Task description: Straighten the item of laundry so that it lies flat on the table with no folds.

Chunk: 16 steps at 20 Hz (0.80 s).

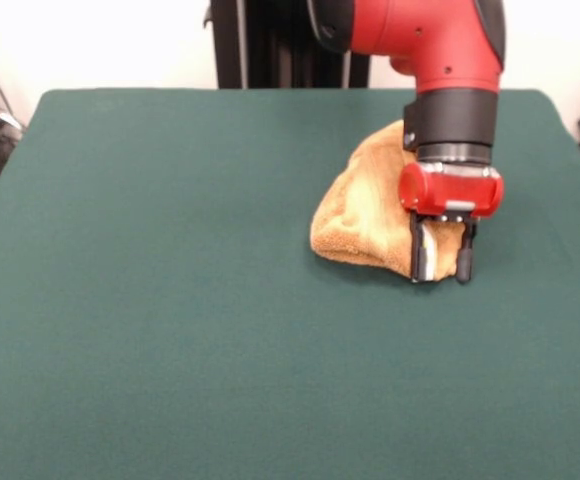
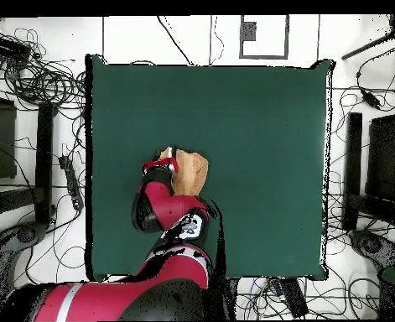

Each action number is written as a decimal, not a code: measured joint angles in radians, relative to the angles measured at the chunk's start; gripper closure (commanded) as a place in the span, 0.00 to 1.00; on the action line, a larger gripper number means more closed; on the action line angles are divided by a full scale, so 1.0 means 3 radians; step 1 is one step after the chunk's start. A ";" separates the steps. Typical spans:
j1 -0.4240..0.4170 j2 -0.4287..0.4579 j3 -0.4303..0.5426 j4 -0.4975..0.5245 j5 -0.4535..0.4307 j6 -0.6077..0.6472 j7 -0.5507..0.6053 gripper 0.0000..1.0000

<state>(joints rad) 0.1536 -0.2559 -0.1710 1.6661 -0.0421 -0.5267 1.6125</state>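
The orange-tan towel (image 1: 362, 222) lies bunched in a folded heap right of the middle of the dark green table (image 1: 170, 260). My gripper (image 1: 442, 264) points down at a slant at the heap's right near corner. Its two fingers stand apart, with the towel's edge between them filling most of the gap. The fingertips are close to the table's cloth. In the overhead view the towel (image 2: 194, 173) shows just beside the gripper (image 2: 167, 156), left of the middle of the table (image 2: 259, 126), with the arm covering part of it. The care tag is not clearly visible.
The red and black arm (image 1: 440, 60) comes down over the far right of the table and hides the towel's far right part. Cables and stands (image 2: 33, 92) lie on the floor around the table.
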 measured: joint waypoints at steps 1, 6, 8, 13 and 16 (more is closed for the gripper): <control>-0.0008 -0.0003 0.0008 0.0003 0.0000 0.0000 0.0000 0.00; -0.0080 -0.0028 0.0076 0.0029 -0.0021 0.0001 0.0000 0.00; -0.0104 -0.0040 0.0097 0.0039 -0.0030 0.0012 0.0000 0.00; -0.0160 -0.0068 0.0136 0.0056 -0.0039 0.0048 0.0000 0.00; -0.0181 -0.0074 0.0136 0.0058 -0.0039 0.0065 0.0000 0.00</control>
<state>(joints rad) 0.0993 -0.2781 -0.1301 1.6835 -0.0538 -0.5071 1.6125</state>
